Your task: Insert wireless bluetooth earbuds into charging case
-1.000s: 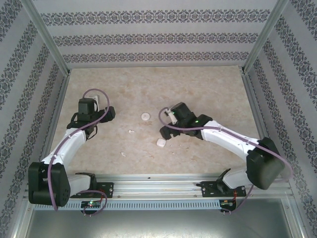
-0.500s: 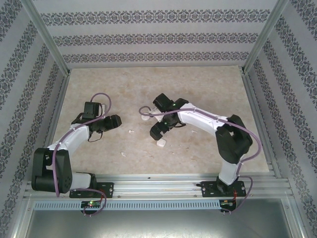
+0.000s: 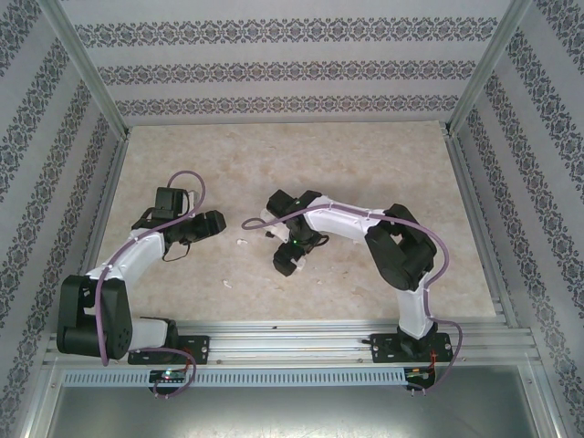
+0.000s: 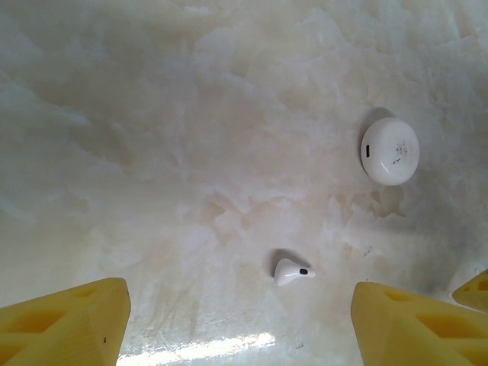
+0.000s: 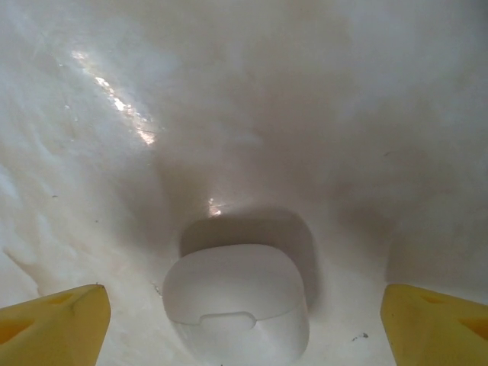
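Note:
One white earbud (image 4: pixel 292 271) lies on the marble tabletop between and just ahead of the yellow fingers (image 4: pixel 65 324) of my left gripper (image 4: pixel 240 328), which is open and apart from it. From above, that earbud (image 3: pixel 242 243) sits right of the left gripper (image 3: pixel 217 224), and a second earbud (image 3: pixel 226 284) lies nearer the front. The white charging case (image 5: pixel 236 309), lid closed, rests flat between the spread fingers (image 5: pixel 438 324) of my right gripper (image 5: pixel 244 305), which is open with gaps on both sides. In the top view the right gripper (image 3: pixel 286 254) hangs over the case (image 3: pixel 291 267).
A flat round white disc (image 4: pixel 390 150) lies beyond the earbud, close to the right arm's wrist. Patterned walls and metal posts enclose the table (image 3: pixel 383 164) on three sides. The two grippers are close together near the table's middle.
The right arm has folded in and swung left and down, so its gripper now straddles the case. The left gripper dropped toward the earbud and is still moving slowly.

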Robot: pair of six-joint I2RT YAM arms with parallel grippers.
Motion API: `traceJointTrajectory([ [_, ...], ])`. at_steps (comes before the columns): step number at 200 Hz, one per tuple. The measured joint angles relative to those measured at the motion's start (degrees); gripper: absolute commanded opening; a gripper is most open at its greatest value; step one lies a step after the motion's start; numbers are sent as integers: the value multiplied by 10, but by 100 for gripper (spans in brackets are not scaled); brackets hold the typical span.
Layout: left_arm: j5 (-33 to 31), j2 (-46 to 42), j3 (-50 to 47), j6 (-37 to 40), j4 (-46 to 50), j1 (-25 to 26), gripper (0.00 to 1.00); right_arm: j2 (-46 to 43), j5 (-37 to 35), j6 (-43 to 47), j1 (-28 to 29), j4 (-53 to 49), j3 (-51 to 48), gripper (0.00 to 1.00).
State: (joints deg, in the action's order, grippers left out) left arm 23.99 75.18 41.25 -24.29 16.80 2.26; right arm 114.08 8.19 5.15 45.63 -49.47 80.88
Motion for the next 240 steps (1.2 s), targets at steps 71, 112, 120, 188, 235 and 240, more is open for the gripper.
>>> traceJointTrajectory([
  [71,0,0,0,0,0,0,71,12,-32,-39,0,9,-4,56],
  [112,9,0,0,0,0,0,70,16,-32,-90,0,17,-4,54],
  [120,11,0,0,0,0,0,70,16,-33,-100,0,17,-4,54],
  [188,38,-5,0,0,-1,0,69,12,-39,-208,-10,17,-3,70],
  [235,45,-7,0,0,2,22,69,-27,-41,-280,-29,14,-3,75],
  [240,45,-8,0,0,3,26,69,-30,-41,-285,-30,14,-3,75],
])
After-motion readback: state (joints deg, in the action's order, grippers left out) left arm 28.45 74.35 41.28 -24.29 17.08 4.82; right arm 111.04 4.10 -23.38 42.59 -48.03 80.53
